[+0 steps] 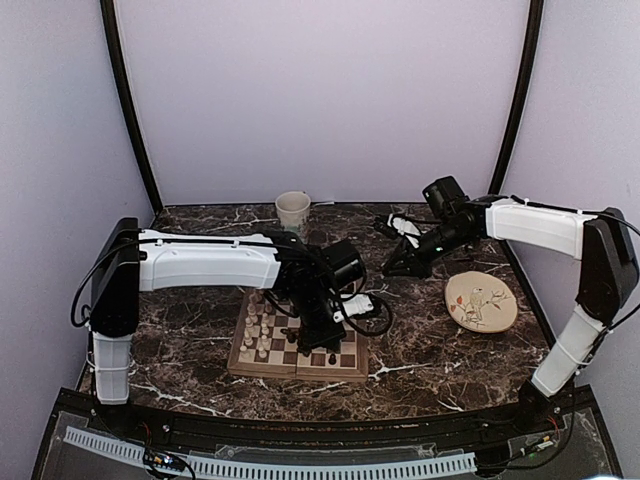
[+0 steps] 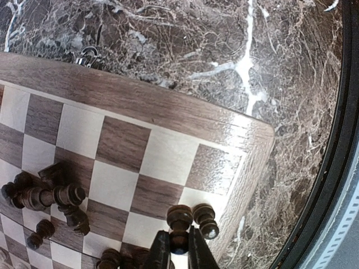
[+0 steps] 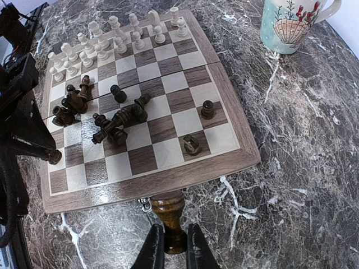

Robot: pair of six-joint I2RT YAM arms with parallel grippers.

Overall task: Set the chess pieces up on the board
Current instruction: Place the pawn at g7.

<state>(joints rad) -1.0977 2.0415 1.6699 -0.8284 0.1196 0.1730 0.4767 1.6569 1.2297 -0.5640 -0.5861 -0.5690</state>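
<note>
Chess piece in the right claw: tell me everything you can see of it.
The chess piece is brown turned wood, with a wide round end, a narrow waist and a bulb below. The right claw is shut on it, its two black fingers pinching the bulb end, the wide end pointing away from the claw. It hangs above the marble table, off the board, touching only the fingers. Its type is unclear.

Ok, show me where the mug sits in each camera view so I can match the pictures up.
Top external: the mug stands at the back, beyond the far edge of the board.
Left wrist: not in it; only a corner of the board shows.
Right wrist: top right corner, off the board.
Shared landmark: the board, visible in all three views.
</note>
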